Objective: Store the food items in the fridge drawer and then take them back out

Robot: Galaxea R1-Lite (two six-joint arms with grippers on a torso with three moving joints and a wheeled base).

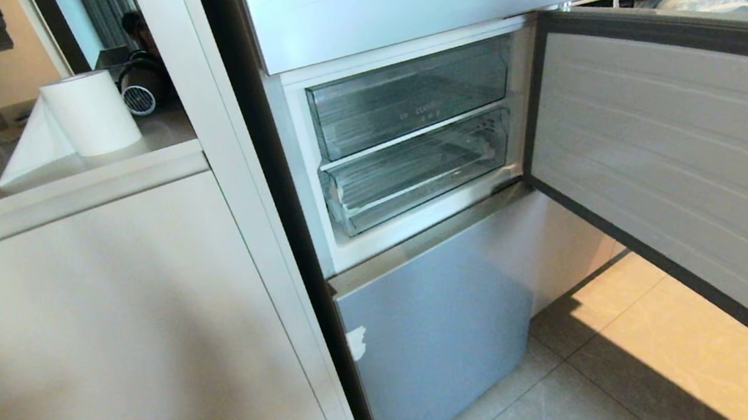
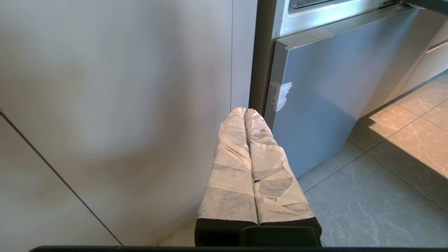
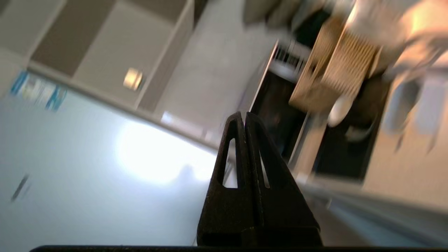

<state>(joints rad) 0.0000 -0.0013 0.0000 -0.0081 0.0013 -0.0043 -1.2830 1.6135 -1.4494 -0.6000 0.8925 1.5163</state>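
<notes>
Getting the fridge drawer [image 1: 417, 174] pulled out is the job to do now, I think. It is the lower of the two clear drawers behind the open fridge door [image 1: 692, 155], and it sits pushed all the way in. The clear drawer with faint letters [image 1: 413, 97] sits right above it, so the arm must pick the lower one.

No red food shows in any view, so I cannot say where it is.

The right gripper [image 3: 244, 117] is pinched tight and holds nothing. It is up in the air and points away from the drawers. The left gripper [image 2: 245, 112] is pinched tight too, with nothing in it, low down near the bottom fridge door [image 1: 436, 327].

To do this well, the right gripper should open first, then catch the thick front lip and pull straight out, slowly. It should stay off the open door beside it.
</notes>
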